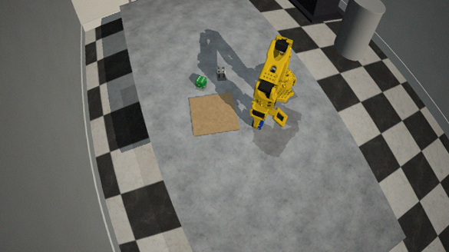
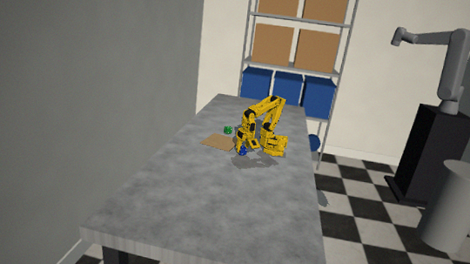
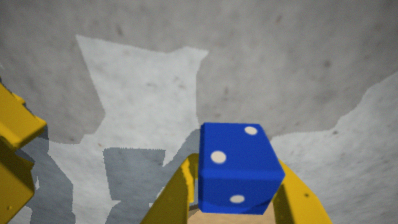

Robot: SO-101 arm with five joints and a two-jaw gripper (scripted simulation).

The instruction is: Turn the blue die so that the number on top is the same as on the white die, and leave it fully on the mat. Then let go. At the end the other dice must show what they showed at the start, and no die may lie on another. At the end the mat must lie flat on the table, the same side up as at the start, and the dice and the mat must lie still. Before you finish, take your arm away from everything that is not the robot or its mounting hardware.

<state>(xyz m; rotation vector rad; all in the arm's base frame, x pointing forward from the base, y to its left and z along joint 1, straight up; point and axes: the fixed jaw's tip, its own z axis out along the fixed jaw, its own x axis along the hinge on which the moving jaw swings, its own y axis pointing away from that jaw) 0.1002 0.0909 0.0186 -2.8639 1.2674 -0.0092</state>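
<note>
My gripper [image 1: 257, 124] [image 2: 241, 148] [image 3: 239, 182] is shut on the blue die [image 1: 260, 124] [image 2: 243, 151] [image 3: 235, 150], to the right of the mat in the top view. The wrist view shows two pips on its larger visible face and one pip on the face below. Its height above the table is hard to tell. The tan mat [image 1: 212, 116] [image 2: 216, 141] [image 3: 231, 219] lies flat with nothing on it. The white die [image 1: 221, 73] stands beyond the mat, dark pips up, seemingly four; the arm hides it in the exterior view.
A green die [image 1: 200, 82] [image 2: 228, 130] sits on the grey table [image 1: 262, 203] [image 2: 214, 202], left of the white die and just beyond the mat. The yellow arm's base [image 1: 285, 90] [image 2: 276, 146] stands to the right of the gripper. The arm's shadow crosses the mat's far right corner.
</note>
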